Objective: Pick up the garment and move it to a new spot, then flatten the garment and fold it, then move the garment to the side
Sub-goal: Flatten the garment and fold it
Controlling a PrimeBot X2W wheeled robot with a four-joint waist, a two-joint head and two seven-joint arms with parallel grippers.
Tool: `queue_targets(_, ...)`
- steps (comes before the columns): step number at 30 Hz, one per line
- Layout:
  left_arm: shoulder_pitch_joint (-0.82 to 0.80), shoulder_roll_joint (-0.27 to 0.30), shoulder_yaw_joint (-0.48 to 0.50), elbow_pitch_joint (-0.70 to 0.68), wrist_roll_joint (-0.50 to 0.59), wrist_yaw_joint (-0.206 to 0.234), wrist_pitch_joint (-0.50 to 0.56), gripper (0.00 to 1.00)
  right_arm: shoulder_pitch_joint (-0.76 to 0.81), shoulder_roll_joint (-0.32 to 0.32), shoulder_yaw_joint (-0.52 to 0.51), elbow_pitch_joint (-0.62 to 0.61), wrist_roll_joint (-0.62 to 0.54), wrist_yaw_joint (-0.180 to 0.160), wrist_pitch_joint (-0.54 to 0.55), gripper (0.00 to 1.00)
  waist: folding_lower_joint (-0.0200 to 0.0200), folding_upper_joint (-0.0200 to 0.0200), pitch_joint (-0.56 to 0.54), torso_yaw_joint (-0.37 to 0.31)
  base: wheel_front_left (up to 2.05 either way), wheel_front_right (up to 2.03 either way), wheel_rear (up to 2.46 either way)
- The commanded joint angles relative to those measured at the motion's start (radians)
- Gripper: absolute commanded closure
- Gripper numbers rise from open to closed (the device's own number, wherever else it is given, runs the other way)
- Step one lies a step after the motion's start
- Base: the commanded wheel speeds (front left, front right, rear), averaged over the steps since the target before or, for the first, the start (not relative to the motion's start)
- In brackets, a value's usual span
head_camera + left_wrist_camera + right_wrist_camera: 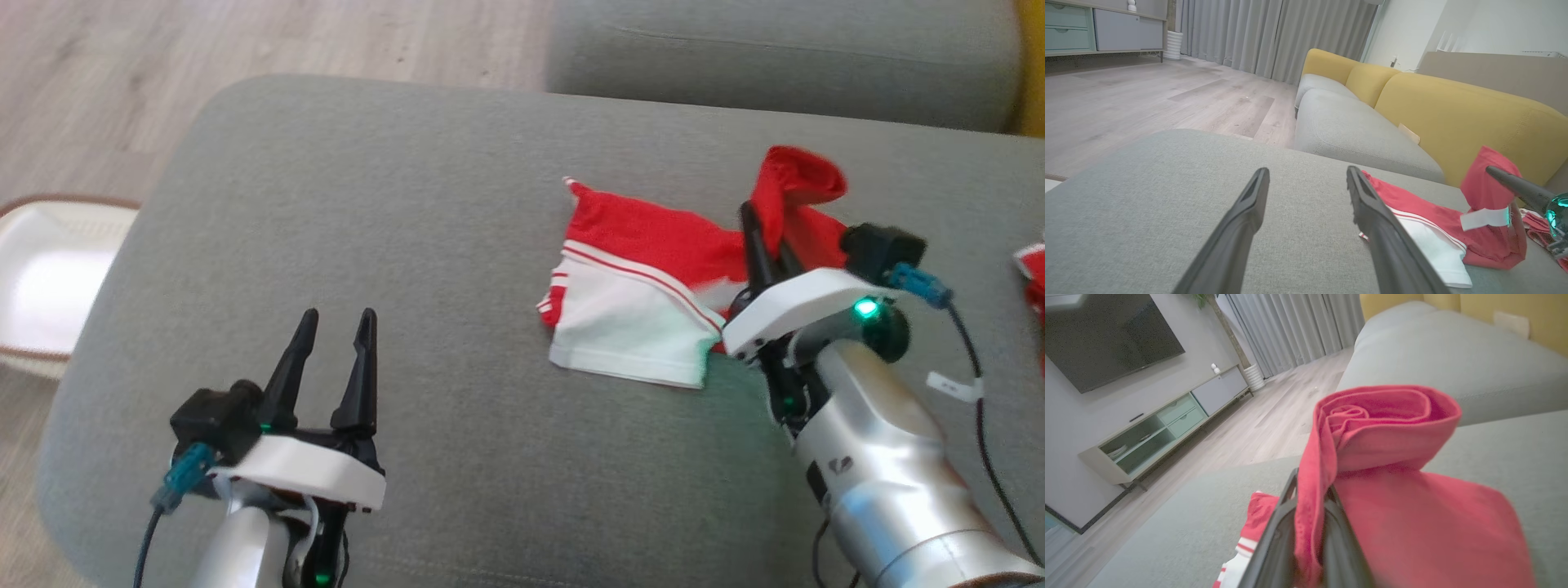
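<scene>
On the cushion [408, 245], right hand [751, 224] pinches a raised fold of the garment [645, 286]; left hand [337, 322] spread, apart.

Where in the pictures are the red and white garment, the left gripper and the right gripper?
garment [637, 327], head view, on its white panel.
left gripper [339, 320], head view, midway between its open fingertips.
right gripper [1312, 482], right wrist view, midway between fingertips pinching the red fold.
</scene>
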Motion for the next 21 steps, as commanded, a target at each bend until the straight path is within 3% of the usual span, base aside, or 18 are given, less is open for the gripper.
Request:
queue_targets(1,-0.037,0.007,0.021,-0.031,-0.008,0.006,-0.006,0.00,-0.014,0.010,0.053,-0.038,0.036,-0.001,0.003,1.00,0.0000,0.0000,0.010,0.035,0.00,0.00,0.00)
queue_targets(11,-0.055,0.007,-0.009,-0.005,-0.028,0.010,-0.006,0.00,-0.061,0.011,0.200,0.047,0.178,-0.001,-0.007,1.00,0.0000,0.0000,0.055,0.147,0.00,0.00,0.00)
queue_targets(21,-0.061,0.007,-0.023,-0.001,-0.043,0.015,-0.006,0.00,-0.099,0.011,0.291,0.119,0.240,-0.001,-0.015,1.00,0.0000,0.0000,0.081,0.192,0.00,0.00,0.00)
